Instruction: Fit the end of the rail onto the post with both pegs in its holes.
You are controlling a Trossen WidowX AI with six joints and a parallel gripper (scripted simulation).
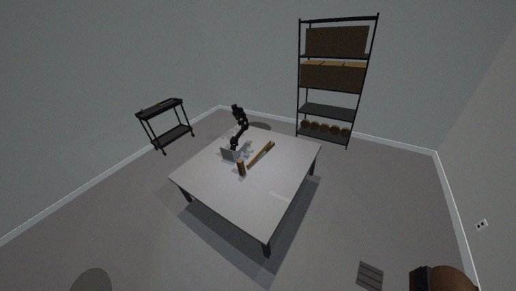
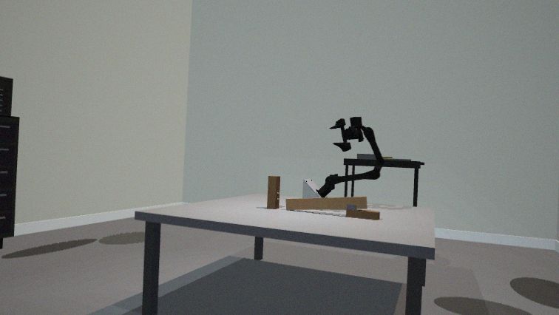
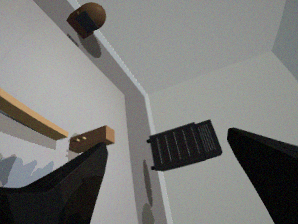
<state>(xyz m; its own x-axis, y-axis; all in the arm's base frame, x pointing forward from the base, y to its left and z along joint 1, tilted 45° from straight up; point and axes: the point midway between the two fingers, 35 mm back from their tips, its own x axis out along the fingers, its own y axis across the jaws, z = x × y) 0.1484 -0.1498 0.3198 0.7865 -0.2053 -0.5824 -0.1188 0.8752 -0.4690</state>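
Observation:
The wooden rail [image 1: 259, 154] [image 2: 320, 203] [image 3: 32, 116] slopes, its near end down on the table and its far end up at the bracket [image 2: 351, 206] on the low footboard block [image 2: 365, 214]. The upright wooden post [image 1: 241, 167] [image 2: 273, 191] [image 3: 98, 136] stands a short gap beyond the rail's near end. Its two pegs [image 3: 84, 138] face the rail and are bare. The holes in the rail are too small to see. My gripper [image 2: 331, 135] [image 3: 167, 142] is wide open and empty, high above the rail and touching nothing.
A pale angled plate [image 1: 228, 154] [image 2: 310, 189] stands by the arm's base, beside the post and rail on the table [image 1: 231, 195] [image 2: 234, 215]. A cart [image 1: 171, 135], a tall shelf rack [image 1: 326, 108] and a dark cabinet [image 2: 7, 176] [image 3: 185, 146] stand away from the table.

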